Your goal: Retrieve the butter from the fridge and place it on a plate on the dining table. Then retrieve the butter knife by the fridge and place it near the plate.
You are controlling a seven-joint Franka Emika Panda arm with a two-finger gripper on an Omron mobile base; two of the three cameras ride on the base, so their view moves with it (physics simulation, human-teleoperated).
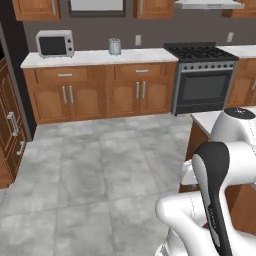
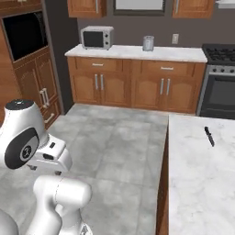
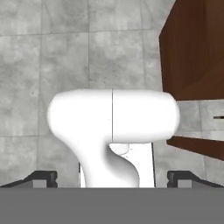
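Over on the white marble surface (image 2: 202, 183) the slim black knife (image 2: 209, 136) sits untouched, claw (image 3: 112, 179) spread wide and empty, so basically everything's left.

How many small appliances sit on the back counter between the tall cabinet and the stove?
2: a microwave at the counter's left end, and a small metal toaster farther right, near the wall outlet. Nothing else shows on that counter.

One butter knife (image 2: 209, 136), one microwave (image 1: 55, 43) (white), one stove (image 1: 204, 75).
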